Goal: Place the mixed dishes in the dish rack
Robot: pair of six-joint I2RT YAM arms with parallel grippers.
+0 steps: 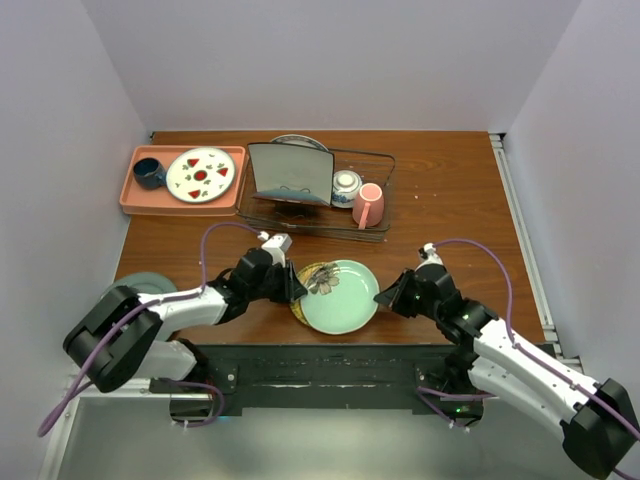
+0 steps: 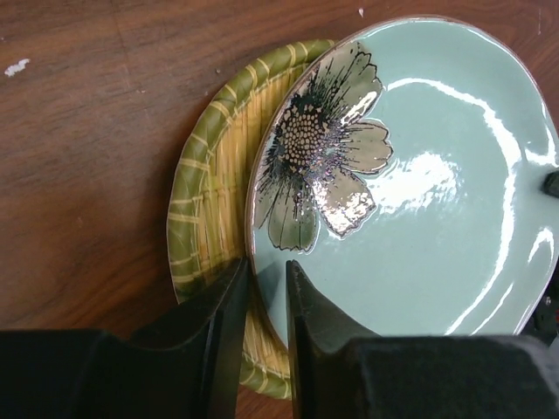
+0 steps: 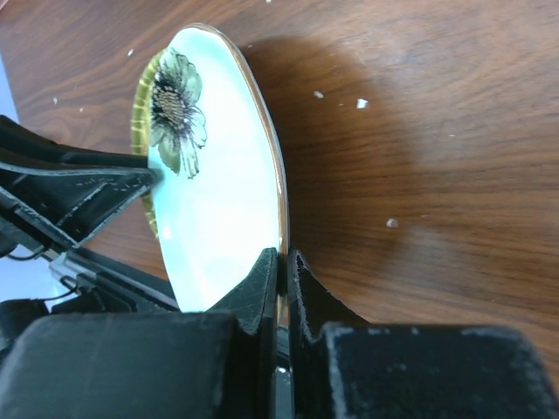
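The pale green round plate, with a dark flower print, sits at the table's near middle, partly over a yellow-green woven plate. My left gripper straddles the green plate's left rim, jaws nearly closed on it, one finger under and one on top. My right gripper is shut on the plate's right rim and tilts that side up. The dish rack at the back holds the pink mug, the patterned bowl, the square plate standing, and a round plate behind it.
A salmon-pink tray at the back left holds a white plate with red marks and a dark blue cup. A grey-green round object lies at the table's left edge. The woven plate also shows in the left wrist view.
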